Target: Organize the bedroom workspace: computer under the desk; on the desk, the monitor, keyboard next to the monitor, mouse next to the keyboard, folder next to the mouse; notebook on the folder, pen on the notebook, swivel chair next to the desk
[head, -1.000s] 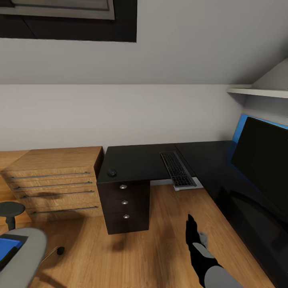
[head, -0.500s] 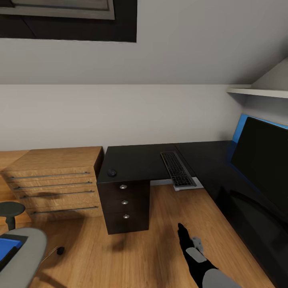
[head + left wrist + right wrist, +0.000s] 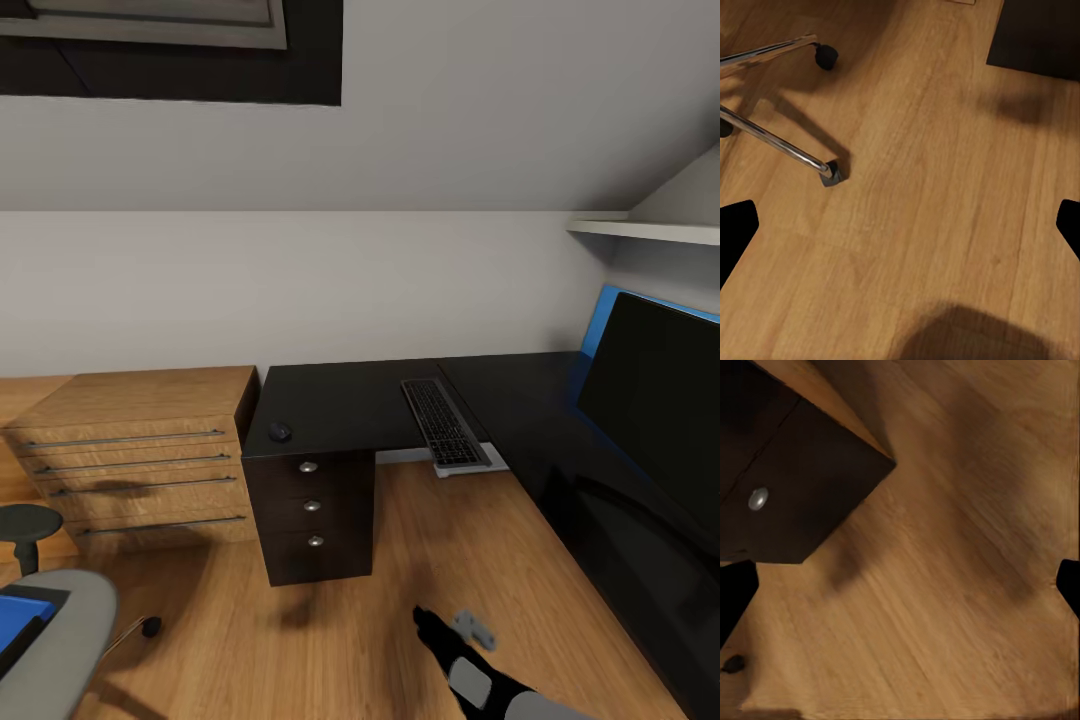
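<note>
Right hand point(image 3: 455, 628) now sits lower and further left in the head view than a second ago, low over the wooden floor point(image 3: 420, 560) in front of the desk point(image 3: 350, 400); its two fingers stand apart and hold nothing. Left hand point(image 3: 900, 225): black fingertips at the wrist picture's edges, spread wide, empty, above floor near the swivel chair point(image 3: 55, 630) and its chrome base point(image 3: 780, 142). Camera unmoved; furnishings unchanged. Keyboard point(image 3: 443, 422) lies on the desk, one end overhanging the inner edge. Mouse point(image 3: 280, 432) rests near the desk's left front corner, above the drawers point(image 3: 312, 505). Monitor point(image 3: 655, 395) stands on the desk's right wing. Folder point(image 3: 22, 612) lies on the chair seat. Wooden drawer unit point(image 3: 140, 450) stands just beside the desk.
</note>
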{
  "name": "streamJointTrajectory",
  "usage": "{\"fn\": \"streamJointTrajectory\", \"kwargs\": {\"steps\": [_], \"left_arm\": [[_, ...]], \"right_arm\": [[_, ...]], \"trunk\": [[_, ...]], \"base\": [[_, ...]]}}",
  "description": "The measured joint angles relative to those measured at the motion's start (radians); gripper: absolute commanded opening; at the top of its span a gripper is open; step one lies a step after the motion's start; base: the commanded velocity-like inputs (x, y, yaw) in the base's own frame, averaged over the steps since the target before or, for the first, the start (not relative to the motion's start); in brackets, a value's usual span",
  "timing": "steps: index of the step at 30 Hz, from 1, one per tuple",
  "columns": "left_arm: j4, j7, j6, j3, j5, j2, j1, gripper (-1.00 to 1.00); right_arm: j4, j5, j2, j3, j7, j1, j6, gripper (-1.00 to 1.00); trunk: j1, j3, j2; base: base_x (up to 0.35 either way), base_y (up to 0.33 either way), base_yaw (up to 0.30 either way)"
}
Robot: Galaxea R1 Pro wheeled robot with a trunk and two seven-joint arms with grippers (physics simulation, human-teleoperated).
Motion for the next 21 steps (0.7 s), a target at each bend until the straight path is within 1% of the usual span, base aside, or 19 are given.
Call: {"fn": "streamJointTrajectory", "kwargs": {"steps": [3, 6, 7, 11, 13, 15, 16, 18, 21], "left_arm": [[0.000, 0.000, 0.000, 0.000, 0.000, 0.000, 0.000, 1.00], [0.000, 0.000, 0.000, 0.000, 0.000, 0.000, 0.000, 1.00], [0.000, 0.000, 0.001, 0.000, 0.000, 0.000, 0.000, 1.00], [0.000, 0.000, 0.001, -0.001, 0.000, 0.000, 0.000, 1.00], [0.000, 0.000, 0.001, -0.001, 0.000, 0.000, 0.000, 1.00], [0.000, 0.000, 0.001, -0.001, 0.000, 0.000, 0.000, 1.00], [0.001, 0.000, 0.001, -0.001, 0.000, 0.000, 0.000, 1.00], [0.000, 0.000, 0.001, -0.001, 0.000, 0.000, 0.000, 1.00], [0.000, -0.001, 0.001, -0.002, 0.000, 0.000, 0.000, 1.00]], "right_arm": [[0.022, 0.074, 0.000, 0.032, -0.003, 0.000, 0.000, 1.00], [0.033, 0.161, -0.001, 0.057, -0.013, 0.003, 0.001, 1.00], [0.036, 0.224, -0.002, 0.070, -0.024, 0.008, 0.003, 1.00], [0.042, 0.353, -0.009, 0.084, -0.048, 0.027, 0.006, 1.00], [0.043, 0.408, -0.012, 0.087, -0.058, 0.041, 0.007, 1.00], [0.044, 0.452, -0.015, 0.089, -0.064, 0.052, 0.008, 1.00], [0.044, 0.482, -0.019, 0.090, -0.069, 0.061, 0.008, 1.00], [0.045, 0.501, -0.025, 0.091, -0.074, 0.067, 0.008, 1.00], [0.046, 0.517, -0.034, 0.091, -0.081, 0.072, 0.009, 1.00]], "trunk": [[0.000, 0.000, 0.000], [0.000, 0.000, 0.000], [0.000, 0.000, 0.000], [0.000, 0.000, 0.000], [0.000, 0.000, 0.000], [0.000, 0.000, 0.000], [0.000, 0.000, 0.000], [0.000, 0.000, 0.000], [0.000, 0.000, 0.000]], "base": [[0.000, 0.000, 0.000], [0.000, 0.000, 0.000], [0.000, 0.000, 0.000], [0.000, 0.000, 0.000], [0.000, 0.000, 0.000], [0.000, 0.000, 0.000], [0.000, 0.000, 0.000], [0.000, 0.000, 0.000], [0.000, 0.000, 0.000]]}}
